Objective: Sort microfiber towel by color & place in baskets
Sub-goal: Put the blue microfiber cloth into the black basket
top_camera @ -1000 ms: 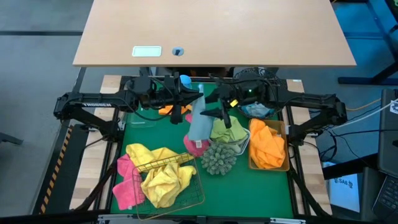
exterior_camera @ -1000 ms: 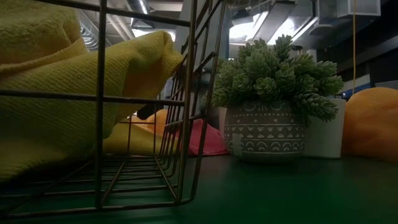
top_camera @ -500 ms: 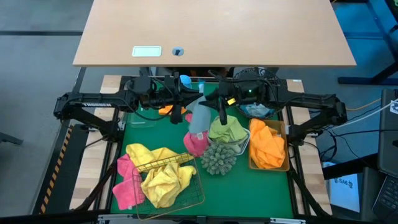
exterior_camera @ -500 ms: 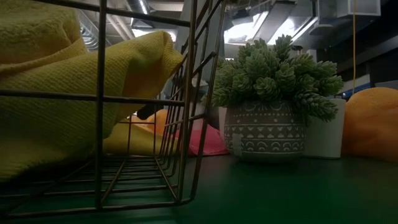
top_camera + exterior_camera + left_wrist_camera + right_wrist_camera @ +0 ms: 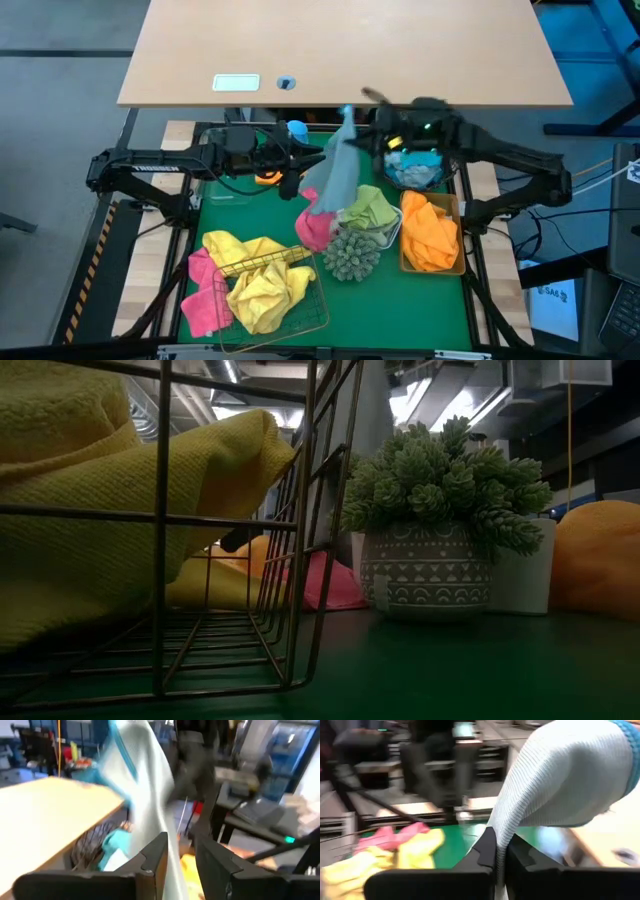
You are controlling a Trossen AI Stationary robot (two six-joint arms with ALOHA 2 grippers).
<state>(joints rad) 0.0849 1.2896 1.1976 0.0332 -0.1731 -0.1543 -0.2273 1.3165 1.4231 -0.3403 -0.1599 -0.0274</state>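
Your right gripper (image 5: 501,851) pinches the grey towel (image 5: 338,172) above the green mat for sorting; left gripper (image 5: 181,851) spread, releasing.

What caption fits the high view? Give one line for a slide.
Right gripper lifts a pale grey towel above the green mat while the left gripper lets go; yellow towels fill the gold wire basket.

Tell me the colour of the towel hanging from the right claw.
Pale grey-white with a blue edge, on the towel; the right wrist view shows it best.
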